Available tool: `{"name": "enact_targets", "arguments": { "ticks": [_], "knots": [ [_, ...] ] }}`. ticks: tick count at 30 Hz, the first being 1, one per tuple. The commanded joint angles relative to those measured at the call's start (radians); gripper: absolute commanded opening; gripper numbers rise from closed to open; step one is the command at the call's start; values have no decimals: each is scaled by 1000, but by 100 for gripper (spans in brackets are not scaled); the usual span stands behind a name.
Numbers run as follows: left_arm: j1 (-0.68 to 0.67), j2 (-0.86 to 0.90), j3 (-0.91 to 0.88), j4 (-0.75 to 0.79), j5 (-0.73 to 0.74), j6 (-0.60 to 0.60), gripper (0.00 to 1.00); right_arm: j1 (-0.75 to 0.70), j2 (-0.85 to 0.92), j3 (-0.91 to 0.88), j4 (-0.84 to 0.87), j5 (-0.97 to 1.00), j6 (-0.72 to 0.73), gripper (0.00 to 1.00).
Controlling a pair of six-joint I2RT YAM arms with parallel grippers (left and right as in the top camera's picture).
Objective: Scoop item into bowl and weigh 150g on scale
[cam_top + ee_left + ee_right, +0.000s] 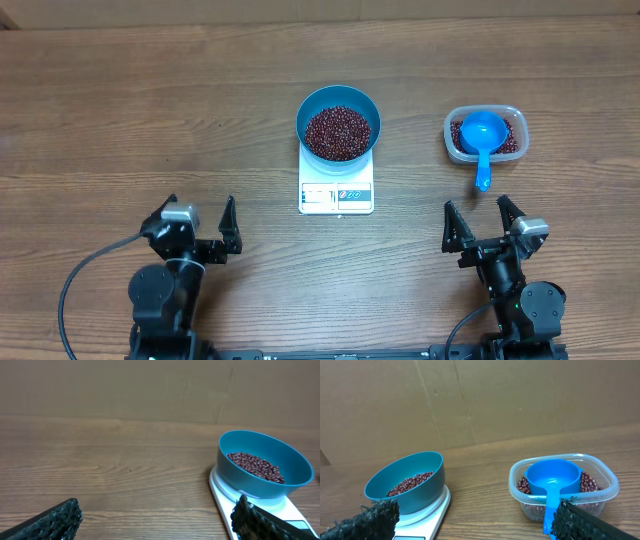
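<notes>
Wooden table point(120, 100): bowl point(245, 480) on scale point(336, 196) holds beans point(337, 133); tub point(514, 482) holds beans, scoop point(483, 132); left gripper point(200, 202), right gripper point(476, 205) spread.

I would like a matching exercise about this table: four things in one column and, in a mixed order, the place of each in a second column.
Things:
1. bowl
2. scale
3. scoop
4. tub

Places:
A. lies in the tub, handle over its rim
B. on the table, to the right of the scale
C. stands on the scale
D. under the bowl, display toward the arms

Pairs: 1-C, 2-D, 3-A, 4-B.
</notes>
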Motion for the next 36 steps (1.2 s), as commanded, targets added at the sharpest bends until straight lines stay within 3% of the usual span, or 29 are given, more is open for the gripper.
{"name": "enact_targets", "arguments": {
  "ticks": [1,7,20,36],
  "knots": [
    [10,-77,-73,5,-37,29,100,7,-12,-11,3,9,-5,100],
    [10,-173,-179,3,-37,26,100,7,-12,-11,3,9,-5,100],
    [8,-304,-181,-21,-37,45,100,7,-12,-11,3,9,-5,100],
    [8,-302,-181,-21,-37,44,100,7,-12,-11,3,9,-5,100]
  ]
}}
